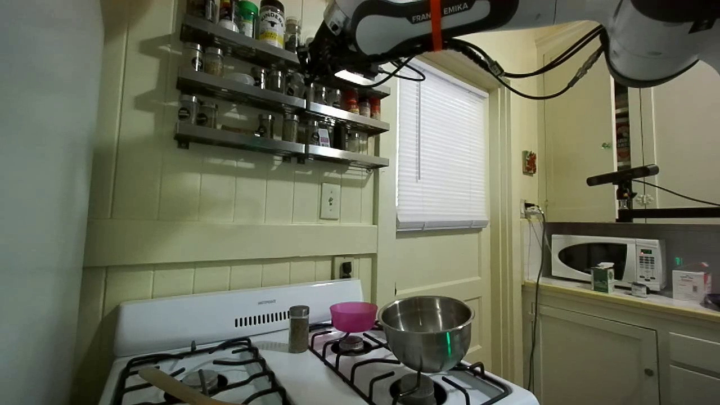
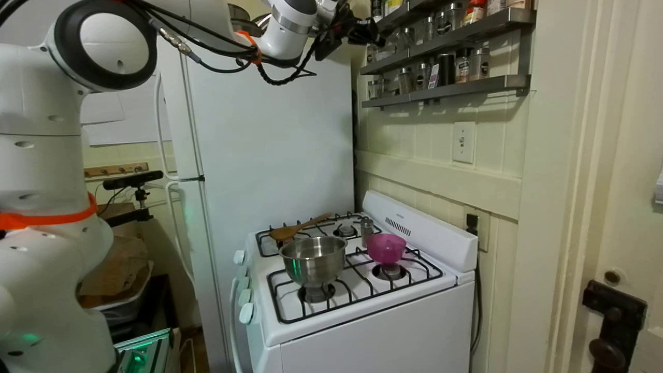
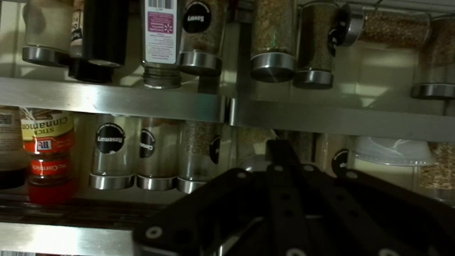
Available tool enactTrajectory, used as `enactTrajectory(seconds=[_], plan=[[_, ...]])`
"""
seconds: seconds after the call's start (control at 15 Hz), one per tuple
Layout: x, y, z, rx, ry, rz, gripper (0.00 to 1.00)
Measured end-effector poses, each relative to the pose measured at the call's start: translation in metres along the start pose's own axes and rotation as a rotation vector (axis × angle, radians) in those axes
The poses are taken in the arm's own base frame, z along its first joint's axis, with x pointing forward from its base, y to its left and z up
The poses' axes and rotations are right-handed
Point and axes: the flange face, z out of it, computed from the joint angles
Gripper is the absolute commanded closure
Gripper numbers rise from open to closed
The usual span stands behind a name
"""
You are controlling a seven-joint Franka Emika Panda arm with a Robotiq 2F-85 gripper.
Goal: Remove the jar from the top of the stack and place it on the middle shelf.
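The fingers point(image 3: 280, 153) are clenched tightly against each other and are held in front of the middle shelf point(image 1: 242, 91) of the wall spice rack point(image 1: 242, 43). In an exterior view, the robot arm point(image 1: 394, 36) is extended to the rack from the right. Whether any container on the shelf is touched by the fingers cannot be told. In the wrist view, which is upside down, a Rosemary jar point(image 3: 110, 153), a cinnamon jar point(image 3: 156, 158) and a red-capped McCormick bottle point(image 3: 49, 167) are seen on the middle shelf, to the right of the fingers in the scene. On the bottom shelf point(image 1: 242, 140), a jar with reddish-brown contents point(image 3: 394, 26) is laid on its side.

A spice jar point(image 1: 298, 334) with a dark lid is stood upright on the stove point(image 2: 383, 331), left of a pink bowl point(image 1: 353, 316); whether this or one on the shelf is the task's jar cannot be told. The pink bowl is set over the far right burner point(image 1: 351, 343), a steel mixing bowl point(image 1: 424, 340) over the near right burner point(image 1: 417, 388). At the left, a wooden spoon point(image 2: 286, 232) is laid.
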Motion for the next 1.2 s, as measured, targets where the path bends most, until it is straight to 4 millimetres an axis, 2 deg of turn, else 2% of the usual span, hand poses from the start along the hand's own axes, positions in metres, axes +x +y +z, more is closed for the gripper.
enactTrajectory(seconds=[0.4, 0.8, 1.2], plan=[[-0.005, 0.013, 0.012, -0.026, -0.012, 0.013, 1.0], [-0.013, 0.011, 0.025, 0.006, -0.005, 0.027, 1.0], [-0.013, 0.009, 0.03, 0.061, 0.047, 0.061, 1.0]])
